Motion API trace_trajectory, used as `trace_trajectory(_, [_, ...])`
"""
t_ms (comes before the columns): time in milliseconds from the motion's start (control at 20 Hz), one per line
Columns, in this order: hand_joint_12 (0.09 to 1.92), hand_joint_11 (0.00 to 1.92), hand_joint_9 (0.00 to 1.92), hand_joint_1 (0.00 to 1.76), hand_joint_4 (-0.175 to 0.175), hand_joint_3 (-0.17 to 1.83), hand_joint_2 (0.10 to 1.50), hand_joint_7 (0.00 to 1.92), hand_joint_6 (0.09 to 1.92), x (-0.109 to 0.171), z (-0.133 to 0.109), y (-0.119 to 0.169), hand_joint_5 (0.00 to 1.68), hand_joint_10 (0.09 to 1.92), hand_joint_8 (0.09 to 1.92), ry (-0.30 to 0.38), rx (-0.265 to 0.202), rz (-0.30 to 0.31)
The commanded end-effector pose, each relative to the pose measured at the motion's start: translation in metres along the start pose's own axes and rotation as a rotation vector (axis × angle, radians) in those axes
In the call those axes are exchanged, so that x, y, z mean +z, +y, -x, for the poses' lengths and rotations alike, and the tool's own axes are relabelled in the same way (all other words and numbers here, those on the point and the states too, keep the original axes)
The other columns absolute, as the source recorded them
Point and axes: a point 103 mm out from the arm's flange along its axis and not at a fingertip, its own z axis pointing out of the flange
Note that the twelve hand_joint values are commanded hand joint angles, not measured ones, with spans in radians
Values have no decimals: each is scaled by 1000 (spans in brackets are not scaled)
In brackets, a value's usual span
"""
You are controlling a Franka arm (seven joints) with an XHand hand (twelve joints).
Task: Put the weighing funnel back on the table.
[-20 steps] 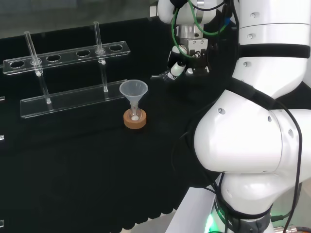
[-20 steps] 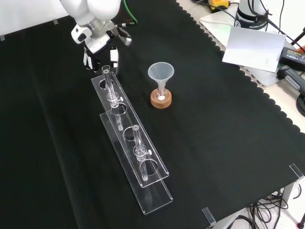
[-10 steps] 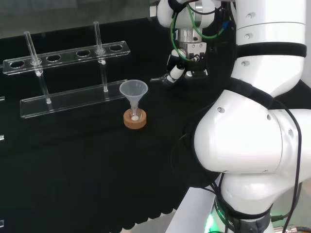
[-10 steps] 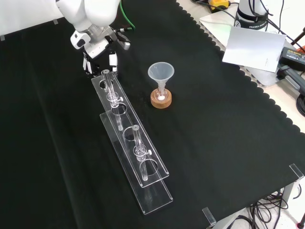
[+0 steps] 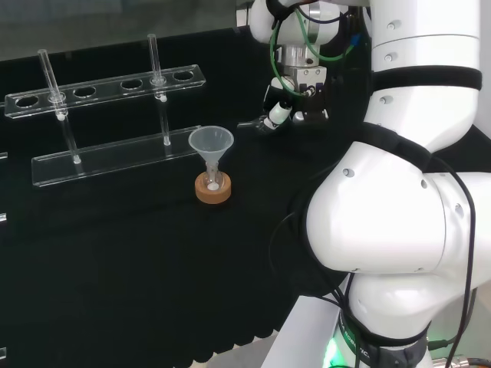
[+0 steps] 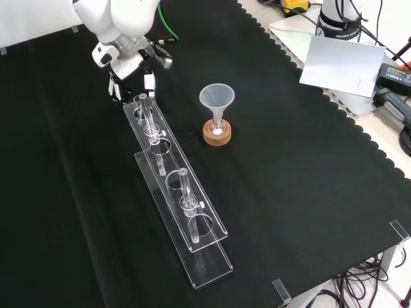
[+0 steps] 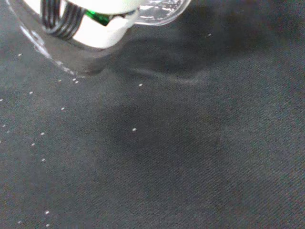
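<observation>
My hand point(image 5: 285, 109) hangs low over the black cloth beyond the rack's right end in the head view. In the front view the hand point(image 6: 131, 72) is at the top left, fingers pointing down just behind the rack's far end. Its fingers are curled on the weighing funnel point(image 5: 251, 123), a small clear piece whose pale stem sticks out to the left of the hand in the head view. In the wrist view the weighing funnel's clear rim point(image 7: 164, 15) curves round a white finger point(image 7: 102, 31), close above the speckled cloth.
A clear test-tube rack point(image 6: 176, 192) with two upright tubes runs down the middle of the front view. The big funnel point(image 6: 216, 97) stands in a small flask on a cork ring point(image 6: 217, 135). Paper and cables lie off the cloth's right edge.
In the front view the hand has shifted a little to the left and down, still holding the weighing funnel. The rack and the big funnel have not moved.
</observation>
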Motion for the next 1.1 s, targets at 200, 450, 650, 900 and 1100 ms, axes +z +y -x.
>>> trace_trajectory(200, [831,1107,1243,1106,175,512,736,739,623,2,-4,4,1268,87,657,-5,7,11])
trace_trajectory(450, [851,1088,1231,1092,175,380,817,704,650,4,-15,5,1230,87,681,-12,5,8])
trace_trajectory(650, [936,940,1130,1005,142,156,938,588,699,5,-16,4,1106,87,707,4,-23,-12])
trace_trajectory(900, [1182,488,812,846,44,119,882,309,545,4,-21,3,718,87,680,-61,-39,-51])
trace_trajectory(1100, [1308,222,583,787,24,140,833,89,397,1,-24,1,402,87,615,-118,-58,-89])
